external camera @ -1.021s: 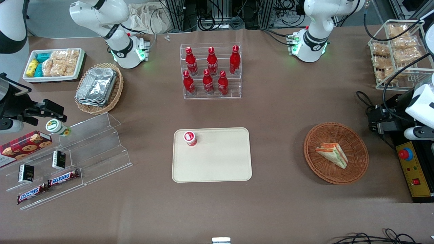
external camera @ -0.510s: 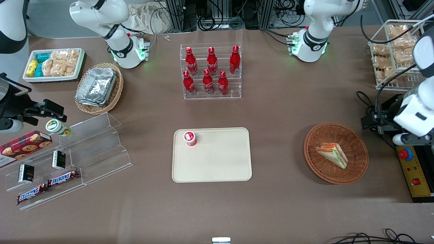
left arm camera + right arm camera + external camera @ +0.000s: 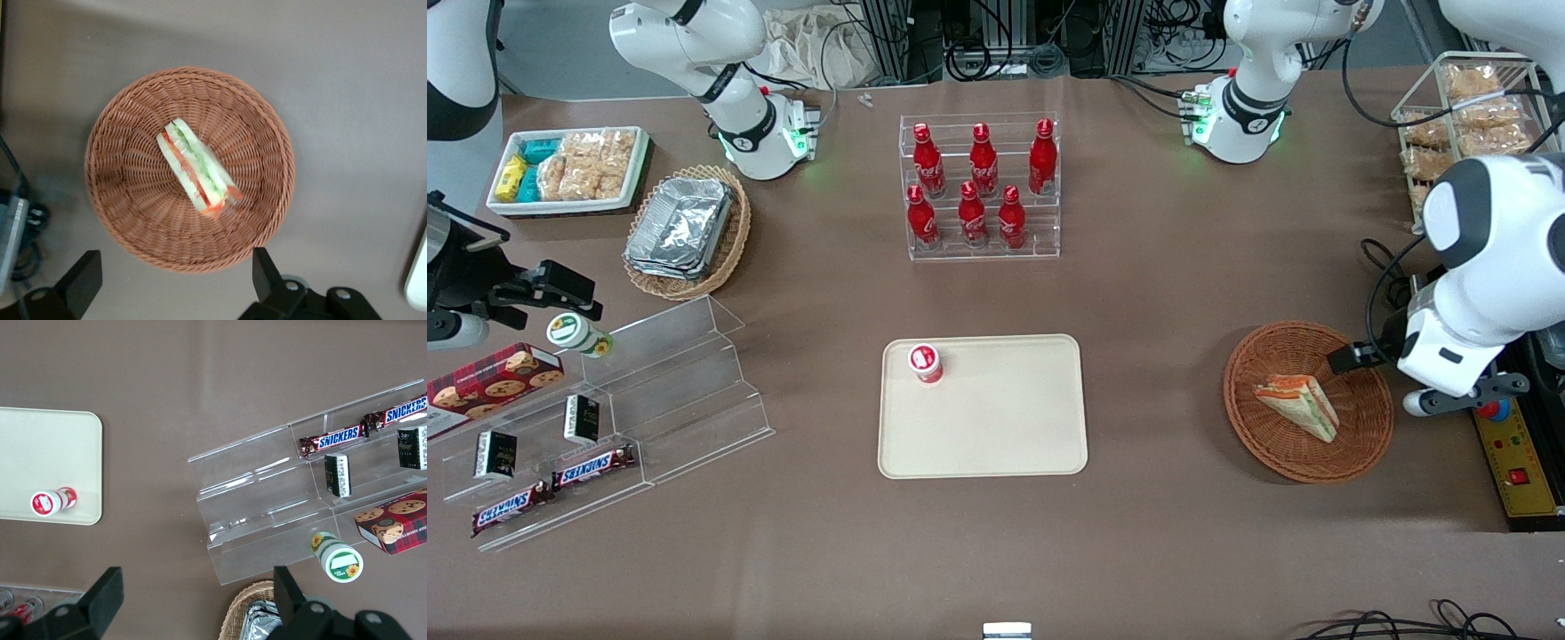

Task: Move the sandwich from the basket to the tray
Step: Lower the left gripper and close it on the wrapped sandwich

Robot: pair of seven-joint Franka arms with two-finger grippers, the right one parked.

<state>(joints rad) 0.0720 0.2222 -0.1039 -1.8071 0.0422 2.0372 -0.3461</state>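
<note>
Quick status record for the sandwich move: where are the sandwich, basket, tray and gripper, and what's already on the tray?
sandwich: lying in the basket, not gripped
basket: on the table, toward the working arm's end
tray: mid-table, nearer the front camera than the bottle rack
on tray: one small red-and-white bottle, at a corner
gripper: open, above the basket, touching nothing
task step: pick not yet done
</note>
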